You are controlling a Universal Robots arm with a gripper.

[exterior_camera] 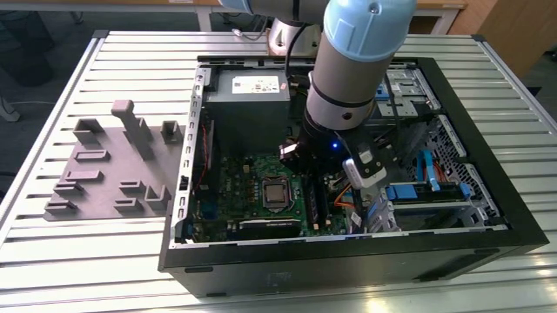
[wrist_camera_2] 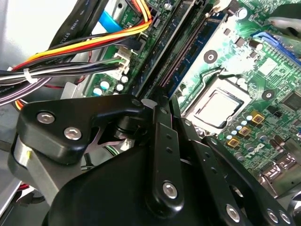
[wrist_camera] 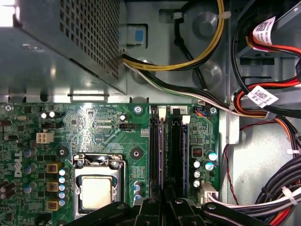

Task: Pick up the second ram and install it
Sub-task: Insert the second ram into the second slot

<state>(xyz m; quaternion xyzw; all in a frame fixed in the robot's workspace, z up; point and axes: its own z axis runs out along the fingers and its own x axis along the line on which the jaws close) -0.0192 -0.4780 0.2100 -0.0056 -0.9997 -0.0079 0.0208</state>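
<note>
the claw [wrist_camera_2: 162, 101], fingers closed together, is hovering directly over the motherboard slots [wrist_camera: 167, 155], their long axis running in line with its fingers.

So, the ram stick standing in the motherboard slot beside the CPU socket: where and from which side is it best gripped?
Probably by its long upper edge near the middle, jaws pinching the two flat faces, coming straight down. The ram stick stands on edge, with the neighbouring slot on one side and the CPU socket on the other, so only its top looks free.
</note>
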